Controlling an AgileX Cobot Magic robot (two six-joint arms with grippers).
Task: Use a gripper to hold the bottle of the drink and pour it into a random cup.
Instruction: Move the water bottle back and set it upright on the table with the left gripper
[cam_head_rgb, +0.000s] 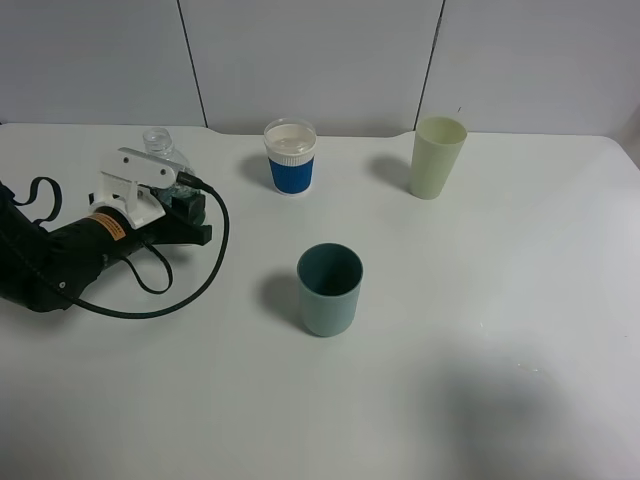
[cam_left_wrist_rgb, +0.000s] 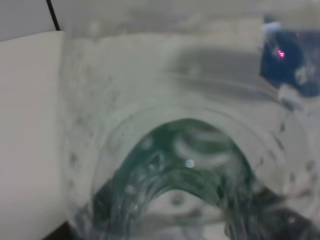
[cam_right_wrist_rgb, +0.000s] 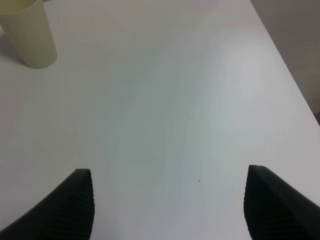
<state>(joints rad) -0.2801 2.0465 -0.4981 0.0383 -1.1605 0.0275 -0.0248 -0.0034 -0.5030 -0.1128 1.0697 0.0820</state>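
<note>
Three cups stand on the white table (cam_head_rgb: 520, 330) in the high view, and the blue cup (cam_head_rgb: 290, 158) serves as the mark: the teal cup (cam_head_rgb: 330, 290) stands nearer the camera than it and slightly right, well apart, and the pale green cup (cam_head_rgb: 437, 157) stands off to its right, near the back edge. Left of the blue cup, with a gap between, the left gripper (cam_head_rgb: 180, 205) reaches in from the left edge on a black arm with looping cables, its jaws closed on the bottle (cam_head_rgb: 165, 147), whose clear neck rises behind the white head. From the left wrist, the bottle (cam_left_wrist_rgb: 180, 165) fills nearly the whole picture, blurred, clear plastic with dark green showing low in the middle; a dark blue patch, the blue cup (cam_left_wrist_rgb: 290, 62), shows at one corner. From the right wrist, the right gripper (cam_right_wrist_rgb: 167, 205) hangs over bare table with its two black fingers (cam_right_wrist_rgb: 75, 205) spread wide and nothing between them; the pale green cup (cam_right_wrist_rgb: 31, 34) stands well ahead of it.
</note>
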